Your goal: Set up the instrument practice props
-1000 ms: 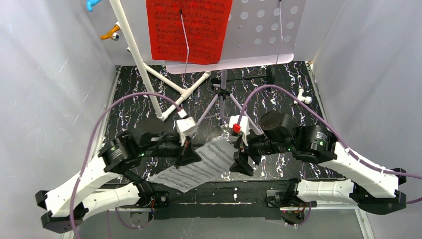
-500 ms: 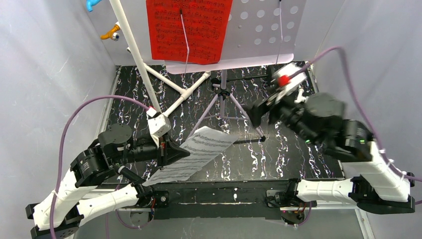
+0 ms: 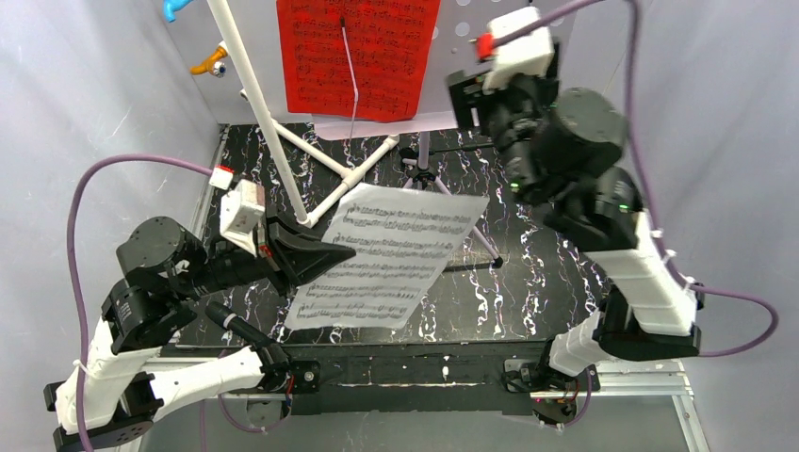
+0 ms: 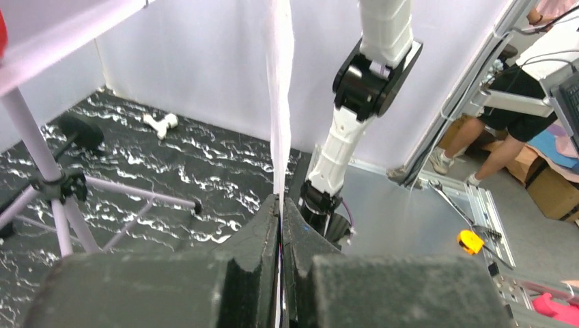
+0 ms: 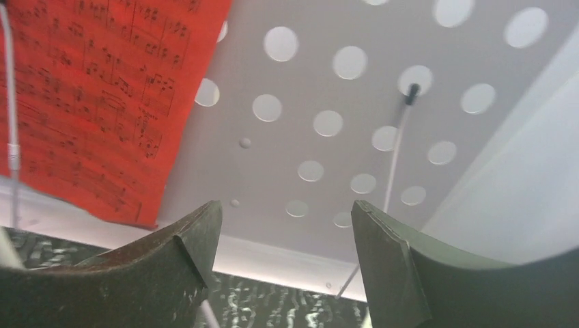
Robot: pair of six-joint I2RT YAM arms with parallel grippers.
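- The left fingers (image 3: 327,254) are pinched shut on an edge of the white music sheet (image 3: 396,252), holding it in the air above the tabletop (image 3: 537,273).
- The right fingers (image 3: 464,98) are spread apart and empty. They are raised close to the lilac music stand (image 5: 328,160), possibly touching it, right of the red music sheet (image 3: 358,56).

White links (image 3: 650,273), black joints (image 3: 577,122), lilac cables (image 3: 104,169); the black right gripper (image 5: 287,205)'s wrist block (image 3: 526,49) bears a red tab (image 3: 485,44) at nine o'clock.
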